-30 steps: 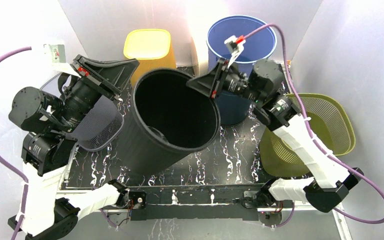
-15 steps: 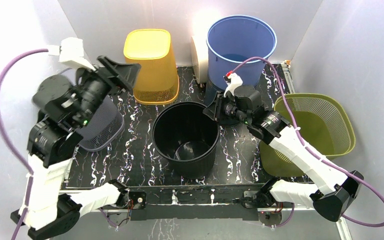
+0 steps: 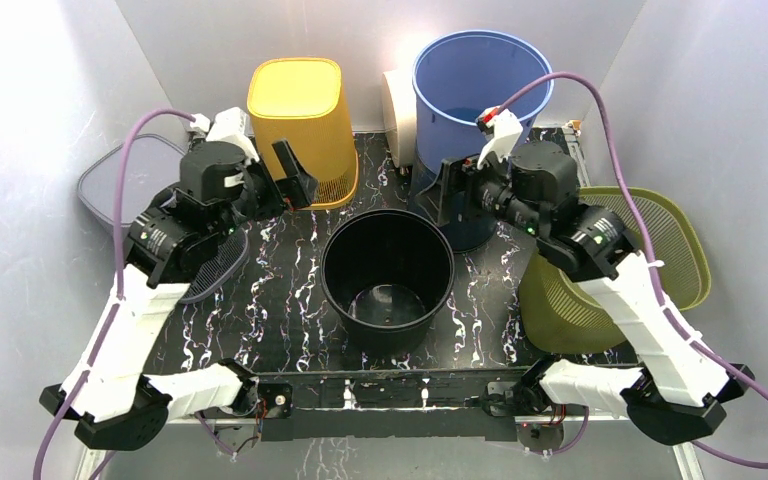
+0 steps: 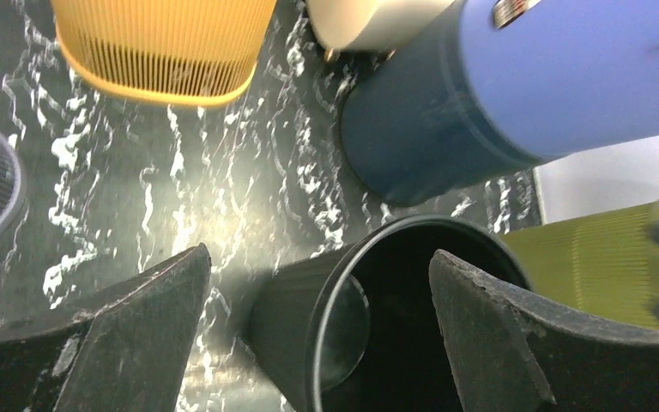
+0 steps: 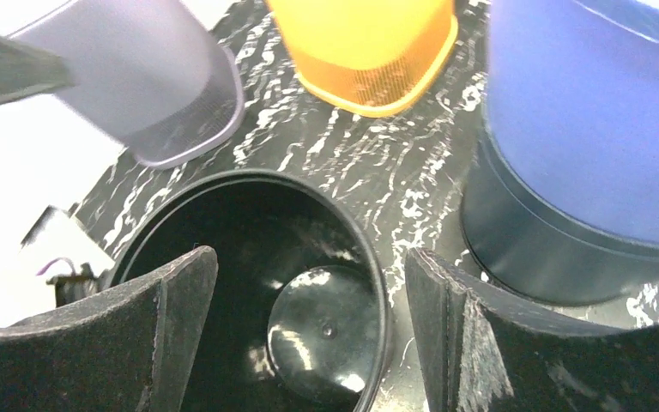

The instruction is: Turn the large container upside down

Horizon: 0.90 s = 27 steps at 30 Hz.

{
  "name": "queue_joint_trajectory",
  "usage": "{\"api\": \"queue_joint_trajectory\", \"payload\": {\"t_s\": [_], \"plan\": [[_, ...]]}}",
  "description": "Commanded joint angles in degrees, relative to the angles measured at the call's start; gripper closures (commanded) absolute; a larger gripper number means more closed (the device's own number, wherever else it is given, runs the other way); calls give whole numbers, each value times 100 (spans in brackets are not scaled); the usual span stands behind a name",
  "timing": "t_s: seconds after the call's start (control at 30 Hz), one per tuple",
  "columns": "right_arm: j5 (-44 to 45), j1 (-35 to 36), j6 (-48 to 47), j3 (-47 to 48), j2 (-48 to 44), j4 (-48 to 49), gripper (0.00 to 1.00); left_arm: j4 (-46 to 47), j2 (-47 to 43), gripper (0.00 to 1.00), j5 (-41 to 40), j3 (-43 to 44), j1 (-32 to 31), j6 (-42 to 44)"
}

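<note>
We record the black container [image 3: 388,270] standing upright, mouth up, in the middle of the table [image 3: 290,300]; its inner floor shows, while its outer wall is mostly hidden from above.

The left gripper [image 4: 317,257] is released: its fingers stand wide apart above the container's rim and touch nothing. The right gripper [image 5: 311,253] is likewise released, its fingers spread to the back right of the open mouth and clear of the rim.

The left arm covers much of the grey mesh basket [image 3: 205,265]. The right arm crosses the near side of the olive mesh basket [image 3: 630,260] and, in the overhead view, masks the lower front of the blue bucket [image 3: 480,75]. A white object [image 3: 397,105] between the yellow basket [image 3: 300,125] and the bucket is mostly hidden, and we cannot identify it.

A small silvery tag [image 4: 515,9] on the bucket is cut by the frame edge; we cannot read any writing on it
</note>
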Motion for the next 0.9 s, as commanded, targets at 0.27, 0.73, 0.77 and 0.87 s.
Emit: {"api": "queue_joint_trajectory", "payload": {"t_s": [0.27, 0.73, 0.77, 0.87], "plan": [[20, 2919, -649, 705, 681, -772, 13, 316, -92, 2, 2626, -1558, 1997, -462], [1108, 4016, 1094, -654, 544, 826, 100, 813, 374, 2, 3839, -1102, 2643, -373], [976, 3810, 1220, -728, 495, 1062, 100, 748, 422, 2, 3800, -884, 2645, -362], [479, 3150, 1715, -1208, 129, 2178, 100, 578, 481, 2, 3448, -166, 2653, -388]]}}
